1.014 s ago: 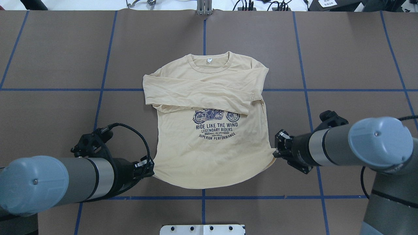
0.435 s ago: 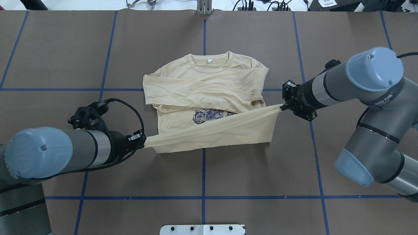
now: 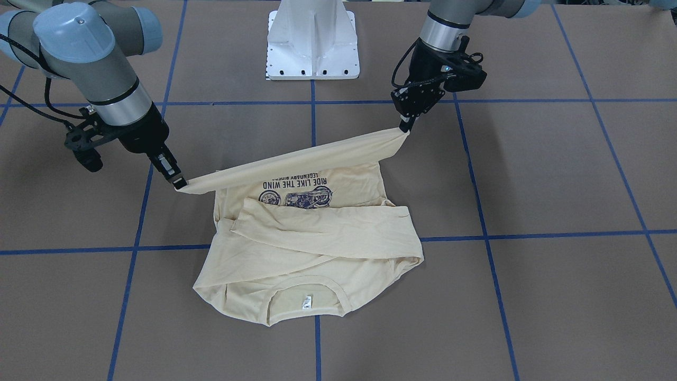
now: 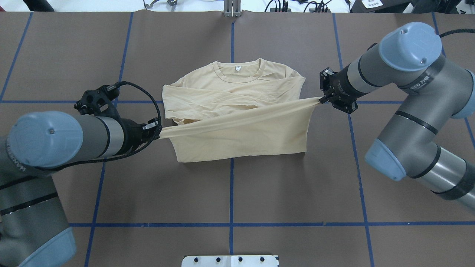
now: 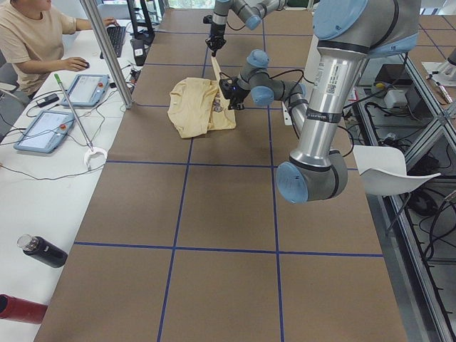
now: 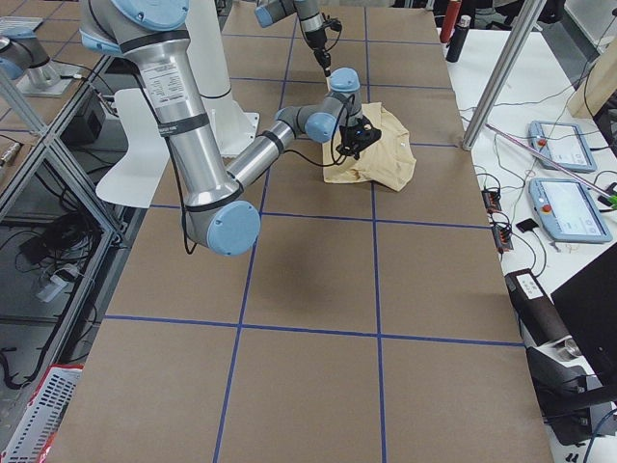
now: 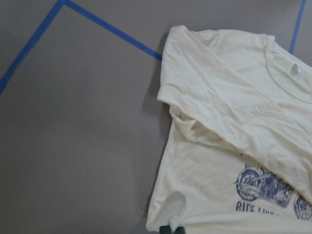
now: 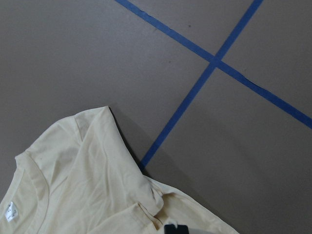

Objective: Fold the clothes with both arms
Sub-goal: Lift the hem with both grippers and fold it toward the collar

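Observation:
The cream-yellow shirt (image 4: 237, 87) lies face up, sleeves crossed over its chest and neckline (image 3: 305, 304) away from the robot. Its hem (image 4: 237, 119) is lifted and stretched taut between both grippers. My left gripper (image 4: 160, 130) is shut on the hem's left corner, my right gripper (image 4: 321, 99) on the right corner, which is farther forward. From the front, the left gripper (image 3: 404, 127) and right gripper (image 3: 180, 184) hold the band above the motorcycle print (image 3: 296, 193). The left wrist view looks down on the shirt (image 7: 229, 126); the right wrist view catches its shoulder (image 8: 83, 185).
Blue tape lines (image 4: 231, 193) grid the brown table. The white pedestal base (image 3: 313, 42) stands at the robot's edge. At the far side a person (image 5: 28, 35) sits at a white desk with tablets (image 6: 569, 207); a metal pole (image 5: 107, 50) rises there.
Both grippers closed on the hem corners at the near edge, lifted it and carried it forward over the shirt. The folded lower part now covers the print from above.

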{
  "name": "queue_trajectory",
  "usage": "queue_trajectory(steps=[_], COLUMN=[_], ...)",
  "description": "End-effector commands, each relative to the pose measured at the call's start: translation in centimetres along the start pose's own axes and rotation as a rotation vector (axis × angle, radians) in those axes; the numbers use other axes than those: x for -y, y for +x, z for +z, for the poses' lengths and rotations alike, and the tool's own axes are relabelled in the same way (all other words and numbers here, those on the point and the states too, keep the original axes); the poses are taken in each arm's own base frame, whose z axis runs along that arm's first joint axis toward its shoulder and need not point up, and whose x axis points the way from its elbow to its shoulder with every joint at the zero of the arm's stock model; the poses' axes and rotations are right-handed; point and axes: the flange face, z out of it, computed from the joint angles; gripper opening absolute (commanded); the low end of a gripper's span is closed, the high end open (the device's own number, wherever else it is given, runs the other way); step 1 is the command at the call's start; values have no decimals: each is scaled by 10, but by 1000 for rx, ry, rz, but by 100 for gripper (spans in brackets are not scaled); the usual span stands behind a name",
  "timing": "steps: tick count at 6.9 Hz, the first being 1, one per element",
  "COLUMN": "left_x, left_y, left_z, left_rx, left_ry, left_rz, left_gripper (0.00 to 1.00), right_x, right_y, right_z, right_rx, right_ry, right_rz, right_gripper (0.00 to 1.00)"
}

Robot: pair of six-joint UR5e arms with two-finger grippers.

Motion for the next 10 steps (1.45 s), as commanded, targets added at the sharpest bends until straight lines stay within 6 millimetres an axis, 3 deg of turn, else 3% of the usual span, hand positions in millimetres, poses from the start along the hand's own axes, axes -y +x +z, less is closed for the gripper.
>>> queue_trajectory(steps=[1, 2, 3, 4, 5, 7, 9, 10], left_x=[48, 68, 92, 112, 126, 145, 154, 158], left_y=[21, 33, 33, 39, 42, 34, 42, 34], left_z=[22, 34, 50, 74, 100, 136, 163, 177], left_rx=[17, 14, 12, 3, 4, -6, -5, -19], left_ry=[54, 81, 110, 129, 141, 155, 163, 162], left_rz=[-30, -32, -48, -59, -65, -49, -52, -50], left_gripper=[0, 0, 0, 0, 0, 0, 0, 0], right_x=[14, 25, 39, 48, 46, 57, 69, 68], right_y=[-37, -51, -56, -77, -106, -139, -139, -143], right_z=[18, 27, 35, 45, 58, 93, 119, 127], right_rx=[-19, -29, -39, -52, -62, -78, -62, -66], right_ry=[46, 64, 88, 110, 133, 213, 212, 210], right_rz=[-11, 0, -15, -23, -18, -22, -32, -35], right_gripper=[0, 0, 0, 0, 0, 0, 0, 0])
